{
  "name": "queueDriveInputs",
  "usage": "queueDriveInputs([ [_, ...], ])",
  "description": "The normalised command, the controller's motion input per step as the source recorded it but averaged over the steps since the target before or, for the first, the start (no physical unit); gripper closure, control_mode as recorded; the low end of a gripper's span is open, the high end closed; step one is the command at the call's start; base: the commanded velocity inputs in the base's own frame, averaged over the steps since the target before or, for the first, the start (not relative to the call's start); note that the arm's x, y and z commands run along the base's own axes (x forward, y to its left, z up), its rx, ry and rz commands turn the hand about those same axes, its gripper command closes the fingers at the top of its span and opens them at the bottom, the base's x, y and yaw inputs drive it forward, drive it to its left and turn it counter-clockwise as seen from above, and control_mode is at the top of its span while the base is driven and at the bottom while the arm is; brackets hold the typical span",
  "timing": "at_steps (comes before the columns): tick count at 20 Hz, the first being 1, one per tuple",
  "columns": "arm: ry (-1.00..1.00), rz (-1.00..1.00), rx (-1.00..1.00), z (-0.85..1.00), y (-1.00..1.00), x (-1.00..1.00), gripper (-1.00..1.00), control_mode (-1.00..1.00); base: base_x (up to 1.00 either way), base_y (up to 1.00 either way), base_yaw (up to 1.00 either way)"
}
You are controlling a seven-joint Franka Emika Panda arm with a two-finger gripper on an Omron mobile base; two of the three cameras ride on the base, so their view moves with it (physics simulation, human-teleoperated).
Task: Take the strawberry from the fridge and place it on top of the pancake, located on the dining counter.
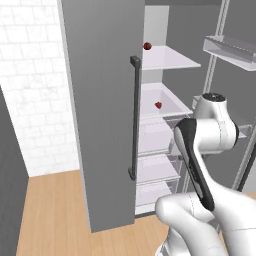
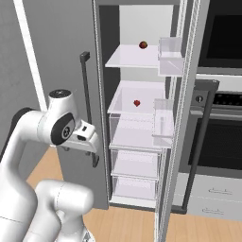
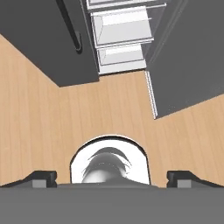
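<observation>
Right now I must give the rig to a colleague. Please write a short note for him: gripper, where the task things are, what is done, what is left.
Gripper: open and holding nothing, pointing down at the wooden floor in front of the fridge.
Fridge: right door open, left door shut.
Strawberry: lies on the second white shelf, towards the front, untouched. A darker, rounder red fruit sits on the top shelf; that is not the one to take.
Done: the fridge is open.
Left: reach in, grasp the strawberry, carry it to the dining counter and set it on the pancake.
</observation>
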Motion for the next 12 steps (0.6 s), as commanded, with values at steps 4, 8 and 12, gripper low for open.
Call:
queueDriveInputs([
  [4,-0.05,0.00,0.00,0.00,0.00,0.00,-1.00,-1.00,0.00,0.00,0.00],
  [8,-0.11,-0.14,0.00,-0.01,0.00,0.00,-1.00,-1.00,0.00,0.00,0.00],
  [12,-0.01,-0.06,0.00,-0.01,0.00,0.00,-1.00,1.00,0.00,0.00,-0.20],
])
